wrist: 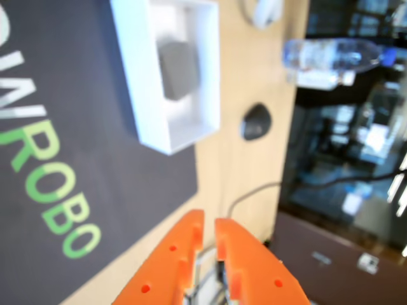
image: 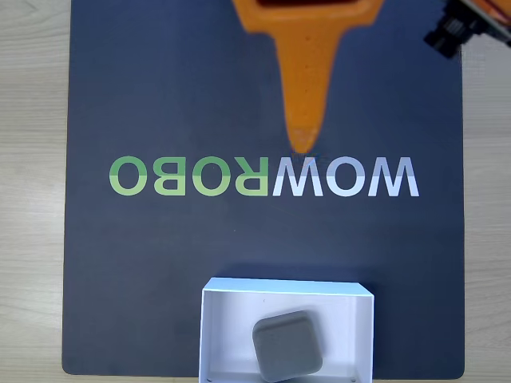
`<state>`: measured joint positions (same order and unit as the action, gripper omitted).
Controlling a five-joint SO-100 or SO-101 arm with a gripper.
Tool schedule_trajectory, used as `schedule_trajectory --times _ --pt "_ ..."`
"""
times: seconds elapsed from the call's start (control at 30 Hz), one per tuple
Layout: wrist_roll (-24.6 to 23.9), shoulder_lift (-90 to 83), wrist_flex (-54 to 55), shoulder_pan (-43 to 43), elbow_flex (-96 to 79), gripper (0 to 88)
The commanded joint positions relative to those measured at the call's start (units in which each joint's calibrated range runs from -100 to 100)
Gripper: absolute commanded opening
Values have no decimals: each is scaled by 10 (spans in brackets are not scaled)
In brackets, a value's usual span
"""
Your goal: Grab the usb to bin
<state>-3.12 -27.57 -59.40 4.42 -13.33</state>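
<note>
1. Nearest the wrist camera, the orange claw [wrist: 208, 223] fills the bottom edge: its two fingers stand almost together with only a thin slit between the tips, and nothing is held there. Its base is cut off by the frame.
2. In the fixed view the claw [image: 304, 146] comes down from the top edge as one tapering orange wedge, its tip just above the WOWROBO lettering [image: 263, 176]; from here the two fingers cannot be told apart.
3. Under it lies the dark mat [image: 160, 263] on the pale wooden table [wrist: 241, 171].
4. Farther on, the white bin [wrist: 143, 82] sits at the mat's edge, and the grey usb [wrist: 179, 68] rests inside, blurred in the wrist view. In the fixed view the usb [image: 287, 345] lies tilted on the floor of the bin [image: 217, 335], whose lower wall is cut off.
5. Beyond, soft and hard to make out: a dark computer mouse [wrist: 256, 122], a separate cable, and a plastic bottle [wrist: 327, 60] lying on its side.
</note>
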Motion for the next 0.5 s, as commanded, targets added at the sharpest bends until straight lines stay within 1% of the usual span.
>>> schedule_trajectory --times 0.0,0.07,0.23,0.37,0.4,0.47 --pt "3 -127 7 3 -105 9" --pt "4 -188 7 3 -193 9" --pt "53 -355 9 3 -439 9" --pt "73 -506 7 11 -606 9" --pt "80 -578 4 12 -675 9" --pt "89 -638 -14 18 -733 9"
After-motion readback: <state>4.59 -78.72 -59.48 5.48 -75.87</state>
